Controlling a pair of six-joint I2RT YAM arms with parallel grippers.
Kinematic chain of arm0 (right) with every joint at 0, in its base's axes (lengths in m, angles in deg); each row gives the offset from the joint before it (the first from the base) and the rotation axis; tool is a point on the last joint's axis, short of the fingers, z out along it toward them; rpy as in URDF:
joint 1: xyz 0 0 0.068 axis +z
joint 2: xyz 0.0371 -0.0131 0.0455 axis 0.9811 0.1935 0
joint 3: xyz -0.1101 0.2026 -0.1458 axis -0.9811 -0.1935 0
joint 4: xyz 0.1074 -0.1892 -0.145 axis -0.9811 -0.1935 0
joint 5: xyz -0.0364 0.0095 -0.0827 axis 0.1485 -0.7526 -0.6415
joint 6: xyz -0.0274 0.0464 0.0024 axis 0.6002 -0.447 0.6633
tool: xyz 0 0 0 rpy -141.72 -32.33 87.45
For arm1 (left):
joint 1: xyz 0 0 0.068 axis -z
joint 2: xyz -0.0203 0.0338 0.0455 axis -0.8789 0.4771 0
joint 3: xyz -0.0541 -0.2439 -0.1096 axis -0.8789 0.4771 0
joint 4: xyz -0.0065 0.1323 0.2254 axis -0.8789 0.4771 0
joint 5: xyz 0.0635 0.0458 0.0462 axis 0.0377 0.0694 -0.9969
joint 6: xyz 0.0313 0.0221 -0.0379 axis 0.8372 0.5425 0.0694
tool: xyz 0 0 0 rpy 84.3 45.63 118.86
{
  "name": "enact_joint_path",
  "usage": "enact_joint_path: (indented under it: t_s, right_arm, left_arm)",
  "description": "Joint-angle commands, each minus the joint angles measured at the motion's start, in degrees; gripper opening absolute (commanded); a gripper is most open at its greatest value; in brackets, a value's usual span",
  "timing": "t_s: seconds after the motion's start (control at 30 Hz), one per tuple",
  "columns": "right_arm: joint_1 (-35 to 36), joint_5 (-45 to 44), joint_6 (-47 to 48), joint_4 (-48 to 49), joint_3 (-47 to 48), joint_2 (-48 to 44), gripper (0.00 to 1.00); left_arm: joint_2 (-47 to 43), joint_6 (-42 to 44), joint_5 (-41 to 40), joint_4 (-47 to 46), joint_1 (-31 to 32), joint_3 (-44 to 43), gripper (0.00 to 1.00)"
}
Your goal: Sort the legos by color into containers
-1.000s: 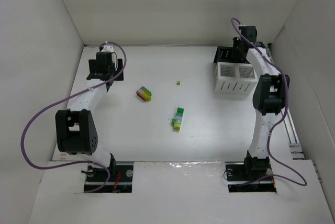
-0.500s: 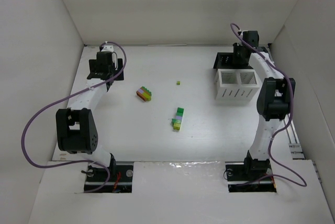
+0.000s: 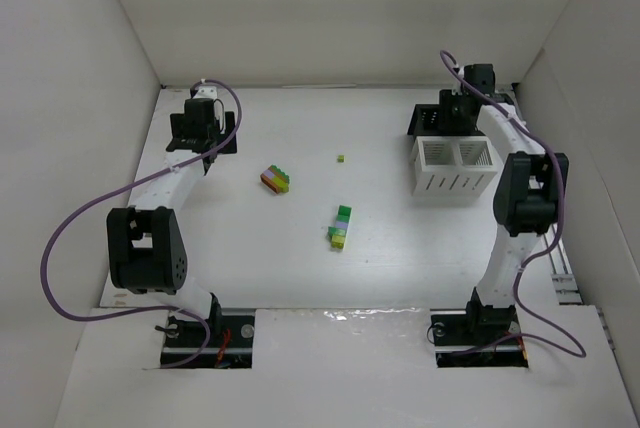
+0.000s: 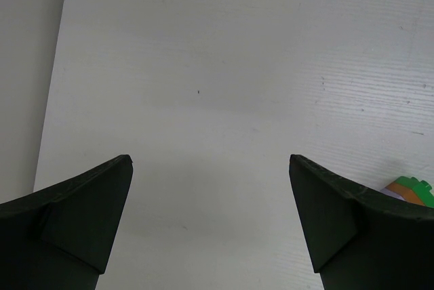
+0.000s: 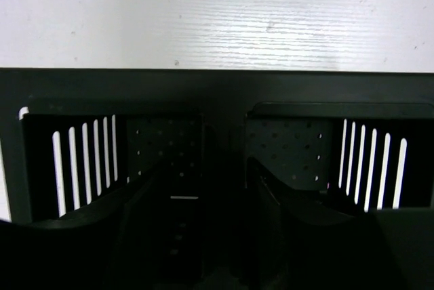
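Two lego stacks lie mid-desk (image 3: pixel 250 248), a multicoloured stack (image 3: pixel 276 179) and a green-topped stack (image 3: pixel 341 227), with a single lime brick (image 3: pixel 341 158) beyond them, all well apart from the white bin pair (image 3: pixel 450 184) and the black bin pair (image 3: pixel 421 118) just behind it. The left claw (image 4: pixel 210 161) hangs released and holds nothing at the far left, while the right claw (image 3: pixel 455 114) sits over the black bin pair's middle wall, half open, though it is too dark to tell whether it is opening or closing

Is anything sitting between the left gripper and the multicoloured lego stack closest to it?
Nothing visible does. Only bare table lies between the open left gripper and the multicoloured stack. The green stack and the tiny loose brick sit farther right, off that line.
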Motion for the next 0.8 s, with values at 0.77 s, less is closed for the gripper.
enact_joint_path:
  t_s: [0.77]
  right_arm:
    - [3.9, 30.2, 19.2, -2.4, -1.4, -20.1, 0.35]
  left_arm:
    - [-3.9, 4.7, 11.6, -2.2, 0.1, -0.4, 1.0]
